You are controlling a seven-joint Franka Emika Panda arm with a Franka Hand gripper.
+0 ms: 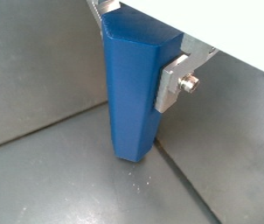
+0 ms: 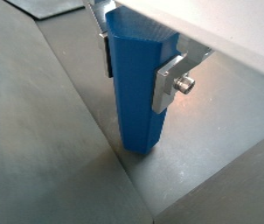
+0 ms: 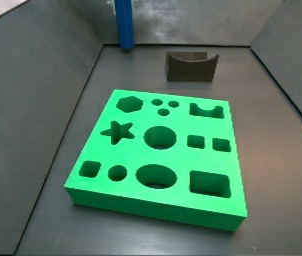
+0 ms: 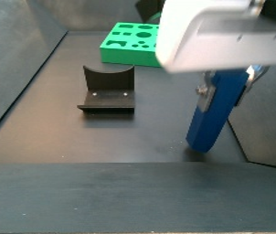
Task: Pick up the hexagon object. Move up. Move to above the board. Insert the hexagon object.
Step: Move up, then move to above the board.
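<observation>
1. The green board [image 3: 158, 152] lies flat mid-counter [image 3: 60, 140], hexagon hole empty.
2. The dark fixture [image 3: 190, 66] stands beyond it.
3. The hand [image 1: 141, 66] is clamped on the upright blue hexagon rod [image 1: 135, 92] near its top; the foot appears to touch the counter, well apart from the board.
4. Judgement: rigid, light, matte; the high grip may let it swing.

Even soft light, faint floor glare, slight blur; gripper [image 1: 146, 66] sharp.
</observation>
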